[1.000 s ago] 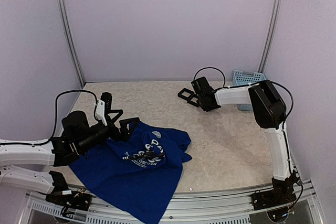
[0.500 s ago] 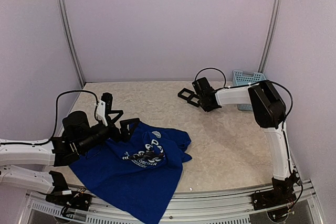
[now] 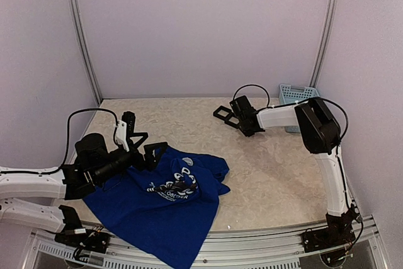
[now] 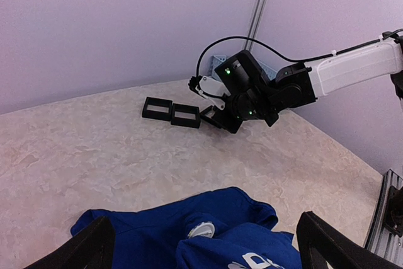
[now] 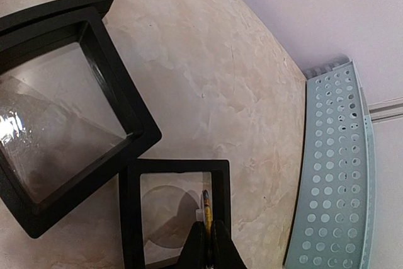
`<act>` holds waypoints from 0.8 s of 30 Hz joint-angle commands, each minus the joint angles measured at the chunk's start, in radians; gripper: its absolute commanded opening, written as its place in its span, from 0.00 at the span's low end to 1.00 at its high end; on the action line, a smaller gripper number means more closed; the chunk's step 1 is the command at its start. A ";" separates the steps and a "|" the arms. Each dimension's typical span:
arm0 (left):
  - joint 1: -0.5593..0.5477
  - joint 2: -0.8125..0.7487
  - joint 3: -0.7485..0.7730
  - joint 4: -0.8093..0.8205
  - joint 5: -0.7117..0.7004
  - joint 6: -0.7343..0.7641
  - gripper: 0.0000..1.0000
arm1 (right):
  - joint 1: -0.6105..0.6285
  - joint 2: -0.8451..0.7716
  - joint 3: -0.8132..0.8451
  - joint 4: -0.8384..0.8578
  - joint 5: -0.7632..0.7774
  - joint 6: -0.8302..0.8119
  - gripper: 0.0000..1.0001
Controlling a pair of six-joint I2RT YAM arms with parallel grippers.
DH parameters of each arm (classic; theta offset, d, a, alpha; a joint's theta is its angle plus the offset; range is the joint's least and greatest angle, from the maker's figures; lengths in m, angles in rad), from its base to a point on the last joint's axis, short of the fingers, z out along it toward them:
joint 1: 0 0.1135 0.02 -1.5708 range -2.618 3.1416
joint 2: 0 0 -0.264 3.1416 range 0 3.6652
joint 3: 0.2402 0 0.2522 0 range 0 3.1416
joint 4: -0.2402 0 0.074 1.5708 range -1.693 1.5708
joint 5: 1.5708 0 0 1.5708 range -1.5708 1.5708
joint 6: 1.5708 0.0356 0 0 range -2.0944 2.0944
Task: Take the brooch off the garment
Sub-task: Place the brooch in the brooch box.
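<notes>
We see the tabletop (image 3: 264,174) carrying the garment (image 3: 170,206), crumpled near-left. Our left end effector (image 3: 141,137) hangs at its edge, spread wide, prob. on standby. Our right end effector (image 5: 208,228) is well apart, over a black frame (image 5: 170,167), pressed together on a thin yellowish sliver, likely the brooch (image 5: 205,203), for drop-off.

Right hand (image 5: 208,232) pinches a sliver (image 5: 206,206) too small to identify.

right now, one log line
left gripper: open over royal-blue cloth T-shirt | right gripper: shut on thin yellow brooch over black square frame
</notes>
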 commanded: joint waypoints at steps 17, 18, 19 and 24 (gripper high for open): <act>0.007 0.015 0.025 -0.029 0.012 -0.009 0.99 | -0.012 -0.056 0.014 -0.037 -0.097 0.045 0.35; 0.007 0.017 0.025 -0.028 0.012 -0.010 0.99 | -0.012 -0.070 0.005 -0.031 -0.115 0.050 0.37; 0.007 0.019 0.025 -0.028 0.012 -0.011 0.99 | -0.012 -0.082 -0.006 -0.027 -0.131 0.053 0.39; 0.008 0.029 0.029 -0.031 0.020 -0.013 0.99 | -0.012 -0.128 -0.032 -0.017 -0.142 0.063 0.47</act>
